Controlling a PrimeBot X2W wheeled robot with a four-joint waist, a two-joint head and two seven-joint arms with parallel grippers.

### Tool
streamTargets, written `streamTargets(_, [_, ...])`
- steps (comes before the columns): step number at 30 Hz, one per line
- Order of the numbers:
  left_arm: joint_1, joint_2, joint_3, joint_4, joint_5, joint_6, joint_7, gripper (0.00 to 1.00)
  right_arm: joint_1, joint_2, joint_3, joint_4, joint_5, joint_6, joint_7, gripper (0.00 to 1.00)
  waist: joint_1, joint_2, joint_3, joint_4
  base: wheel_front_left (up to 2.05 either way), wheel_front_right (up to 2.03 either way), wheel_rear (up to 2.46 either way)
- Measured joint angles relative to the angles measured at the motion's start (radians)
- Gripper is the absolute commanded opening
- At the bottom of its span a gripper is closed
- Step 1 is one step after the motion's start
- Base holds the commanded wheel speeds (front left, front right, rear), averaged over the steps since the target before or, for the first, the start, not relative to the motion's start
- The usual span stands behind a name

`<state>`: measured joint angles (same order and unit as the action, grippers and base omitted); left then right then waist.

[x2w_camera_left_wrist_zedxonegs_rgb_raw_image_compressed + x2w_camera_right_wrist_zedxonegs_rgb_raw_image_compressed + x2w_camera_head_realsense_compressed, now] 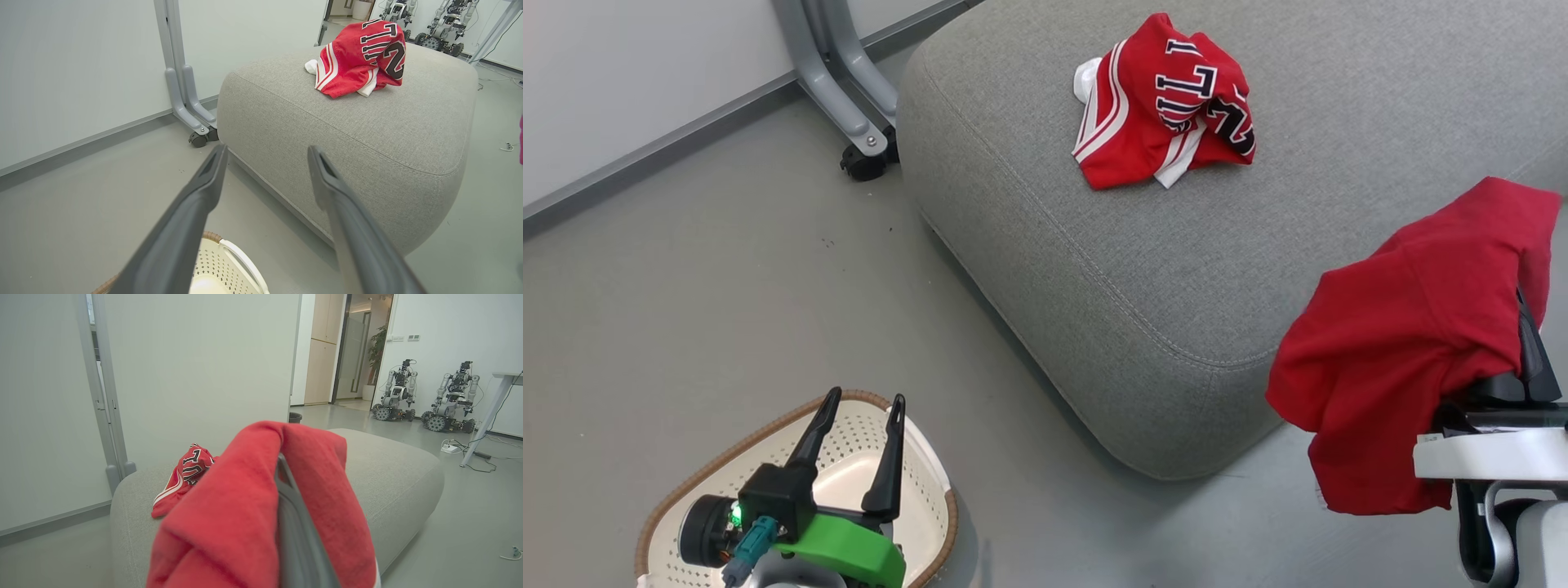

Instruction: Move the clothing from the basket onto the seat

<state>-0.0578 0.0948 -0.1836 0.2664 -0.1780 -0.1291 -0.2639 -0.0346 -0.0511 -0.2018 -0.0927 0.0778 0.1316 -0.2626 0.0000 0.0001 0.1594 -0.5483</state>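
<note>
A red jersey with white stripes and black lettering lies crumpled on top of the big grey seat; the left wrist view has the jersey on the seat too. A plain red shirt hangs draped over my right gripper, which is shut on it beside the seat's near right corner. In the right wrist view the shirt wraps the shut fingers. My left gripper stands open above the cream basket on the floor, nothing between its fingers.
A grey wheeled stand leg sits by the wall left of the seat. Grey floor lies between basket and seat. Two other robots, a desk leg and cables stand far across the room.
</note>
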Motion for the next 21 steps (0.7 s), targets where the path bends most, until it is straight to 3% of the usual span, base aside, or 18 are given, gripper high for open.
streamTargets(11, [0.000,0.054,-0.001,-0.046,0.058,0.000,0.000,1.00,-0.138,-0.010,0.073,-0.018,-0.016,0.000,0.000,0.00,0.0000,0.0000,0.078,-0.002,0.00,0.00,0.00])
streamTargets(17, [-0.034,0.088,0.000,-0.102,0.077,0.000,0.000,1.00,-0.338,-0.091,0.086,-0.013,-0.021,0.000,0.000,0.00,0.0000,0.0000,0.171,-0.004,0.00,0.00,0.00])
streamTargets(21, [-0.061,0.114,0.002,-0.133,0.092,0.000,0.000,1.00,-0.501,-0.137,0.038,0.001,0.001,0.000,0.000,0.00,0.0001,0.0000,0.242,-0.005,0.00,0.00,0.00])
